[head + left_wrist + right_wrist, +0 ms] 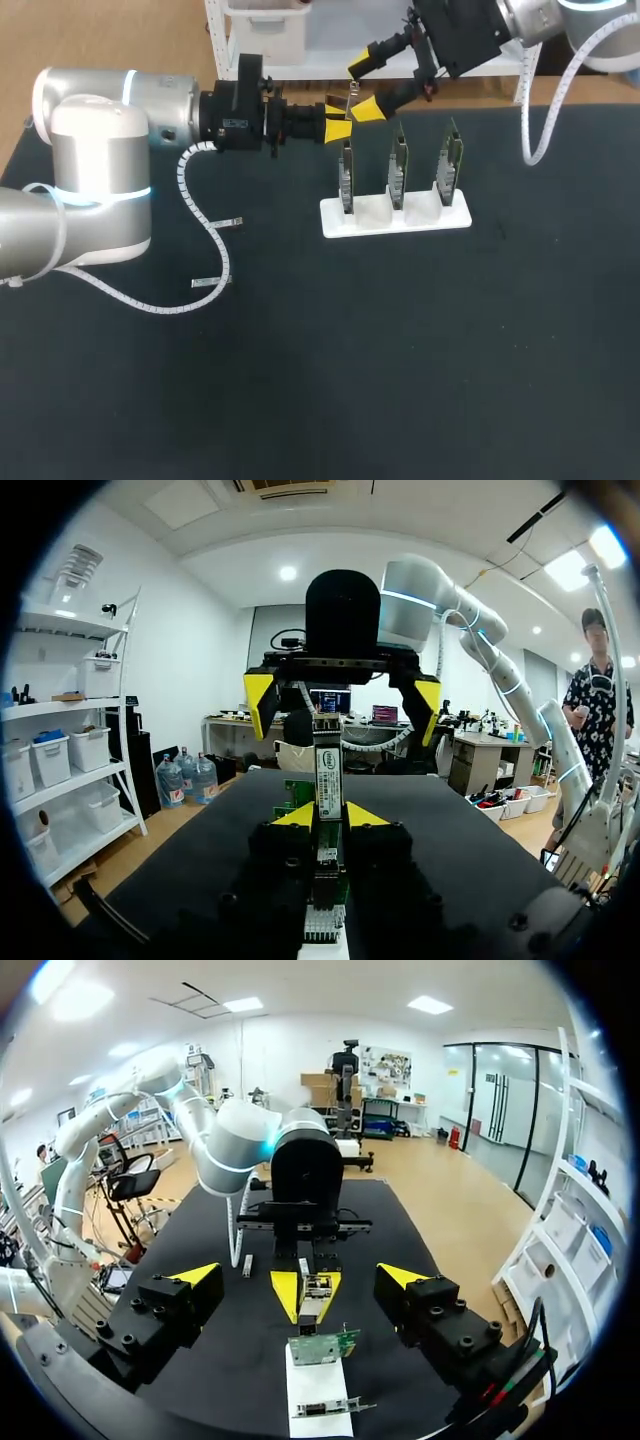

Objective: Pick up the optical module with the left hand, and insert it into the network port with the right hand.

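Now, L pincer (pixel 330 818) pinching white-labelled optical module (pixel 328 775), R pincer (pixel 365 86) spread wide just ahead

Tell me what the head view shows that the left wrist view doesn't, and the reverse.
Head view only: three network cards standing in a row in the white holder, and both arms coming in from the sides. Left wrist view only: the labelled face of the optical module, held upright, and the right gripper seen head-on with its yellow tips wide apart. Both: the left gripper shut on the module, with the right gripper open close ahead of it.
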